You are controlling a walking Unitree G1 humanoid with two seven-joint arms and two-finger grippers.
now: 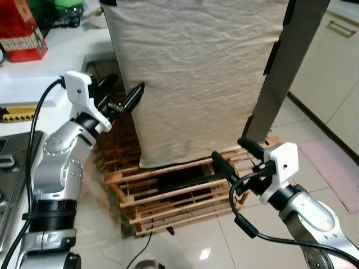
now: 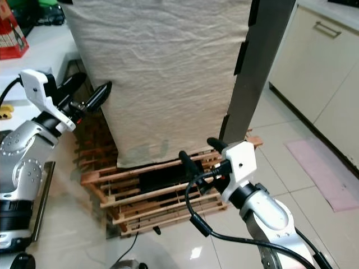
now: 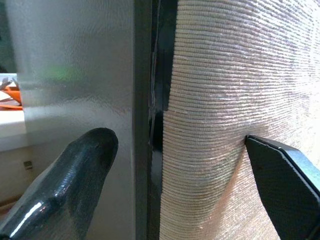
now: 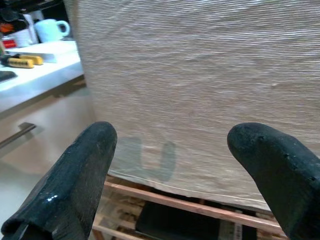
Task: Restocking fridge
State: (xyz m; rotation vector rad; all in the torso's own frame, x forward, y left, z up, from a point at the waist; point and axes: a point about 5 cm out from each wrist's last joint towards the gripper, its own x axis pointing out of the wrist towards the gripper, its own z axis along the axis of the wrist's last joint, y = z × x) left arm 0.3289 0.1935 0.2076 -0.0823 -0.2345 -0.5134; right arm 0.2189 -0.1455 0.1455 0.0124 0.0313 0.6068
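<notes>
- The fridge fills the upper middle of the left eye view, draped in a beige cloth and standing on a wooden pallet, presumably to keep it off the tiled floor.
- Its side wall stands as a dark slab at the upper right, the door apparently shut.
- The left gripper sits at centre left with its fingers spread, one tip touching the cloth at the fridge's side edge, likely to pull the cloth away or feel for the seam.
- The right gripper waits at lower right, fingers spread, just before the pallet.
- A red box at the upper left carries print too small to read; a faint grey mark on the cloth may be a letter.
</notes>
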